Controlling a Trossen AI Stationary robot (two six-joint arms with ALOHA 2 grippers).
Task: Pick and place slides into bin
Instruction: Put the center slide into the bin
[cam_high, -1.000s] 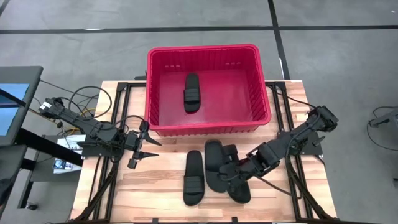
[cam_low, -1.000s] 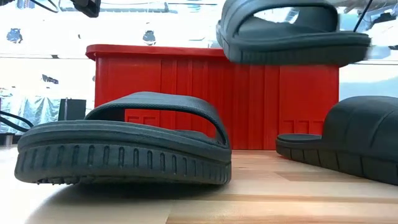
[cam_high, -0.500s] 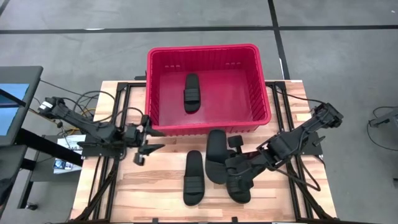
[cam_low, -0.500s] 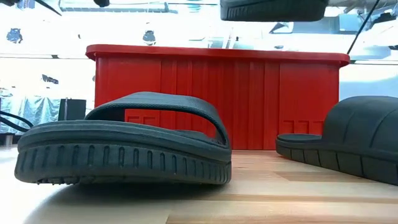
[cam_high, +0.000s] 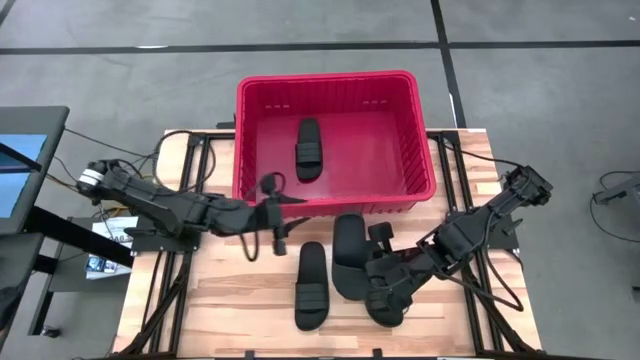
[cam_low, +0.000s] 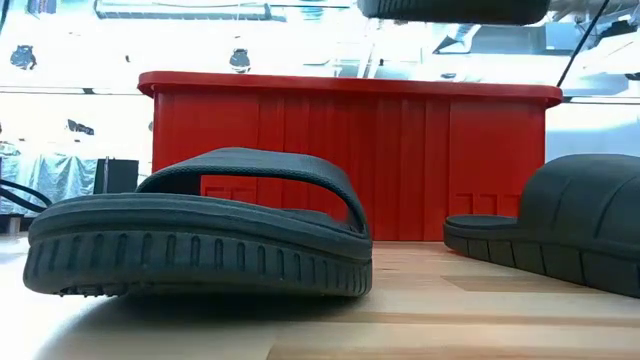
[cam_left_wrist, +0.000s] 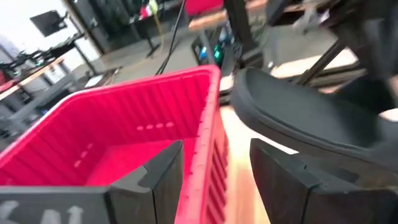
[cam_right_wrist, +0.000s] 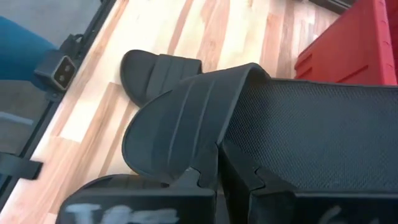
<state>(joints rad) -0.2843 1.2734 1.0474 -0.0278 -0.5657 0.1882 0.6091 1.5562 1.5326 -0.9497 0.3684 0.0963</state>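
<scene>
The red bin (cam_high: 335, 140) stands at the table's far middle, with one black slide (cam_high: 308, 148) lying flat on its floor. My right gripper (cam_high: 378, 262) is shut on a second slide (cam_high: 349, 250), which is held above the table in front of the bin. It shows at the top of the low view (cam_low: 450, 8). A third slide (cam_high: 311, 285) and a fourth (cam_high: 388, 302) rest sole-down on the wood. My left gripper (cam_high: 280, 212) is open and empty beside the bin's near wall (cam_left_wrist: 208, 118), and the held slide (cam_left_wrist: 311, 118) shows just beyond it. My right gripper pinches the slide between its two fingers at one long side, where the strap's end (cam_right_wrist: 208, 146) meets the sole. The fingers come from the table's right, slanting down, and lie across the slide. The slide is lifted clear of the table, roughly level, with its strap up.
The wooden tabletop (cam_high: 240, 300) sits on a black frame, with cables at the left edge (cam_high: 130, 185). The fourth slide lies directly under my right gripper. The bin's tall near wall (cam_low: 350, 160) stands between the table slides and the bin floor.
My right gripper has raised the slide a little further, from about the height of the bin's rim, so it now shows only at the top edge of the low view. My left gripper has reached toward the table's right along the bin's near wall, toward the held slide, and has turned about its wrist.
</scene>
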